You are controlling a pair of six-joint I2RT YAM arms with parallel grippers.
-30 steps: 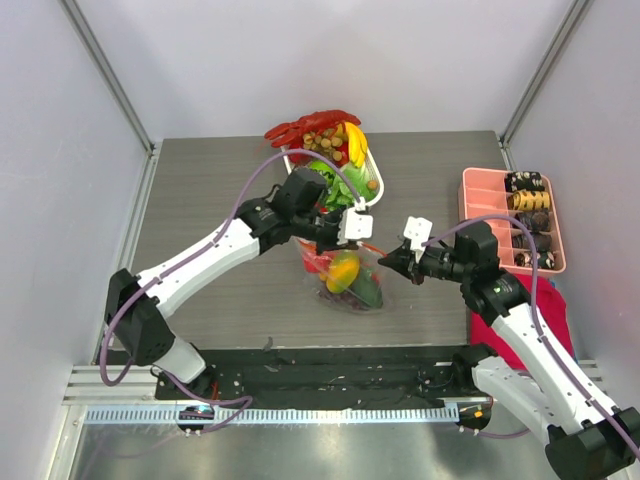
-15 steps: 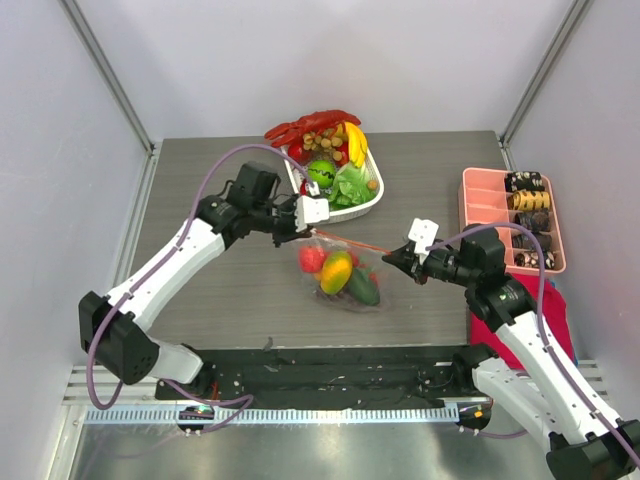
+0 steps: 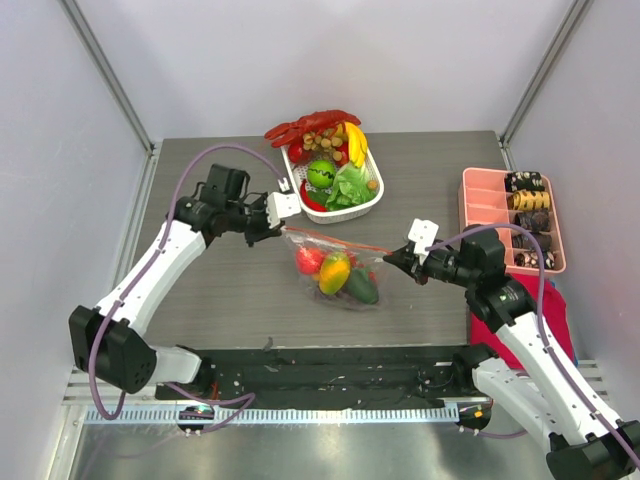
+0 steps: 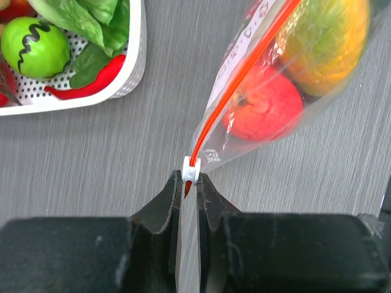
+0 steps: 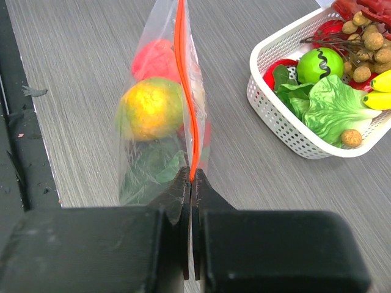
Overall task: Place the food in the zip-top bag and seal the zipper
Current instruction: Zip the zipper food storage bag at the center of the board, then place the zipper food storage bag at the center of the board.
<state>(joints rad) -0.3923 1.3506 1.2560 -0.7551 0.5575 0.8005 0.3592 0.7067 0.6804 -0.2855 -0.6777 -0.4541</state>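
Observation:
The clear zip-top bag (image 3: 340, 268) hangs stretched between my two grippers just above the table. Inside are a red fruit (image 4: 266, 110), a yellow-orange fruit (image 5: 149, 107) and a green oblong piece (image 5: 153, 174). The orange-red zipper (image 3: 335, 241) runs taut along its top edge. My left gripper (image 3: 282, 230) is shut on the zipper's white slider (image 4: 191, 169) at the bag's left end. My right gripper (image 3: 392, 256) is shut on the zipper's right end (image 5: 192, 165). More toy food lies in the white basket (image 3: 377, 195).
The white basket at the back holds a lobster, a green fruit (image 4: 33, 46), lettuce (image 5: 333, 104), a banana and brown nuts. A pink divided tray (image 3: 478, 190) with rolled patterned socks stands at the right. A red cloth (image 3: 560, 310) lies under the right arm.
My left gripper has moved left and back, away from the right gripper, drawing the white slider along the zipper. The bag is now stretched out between the grippers. The right gripper has hardly moved.

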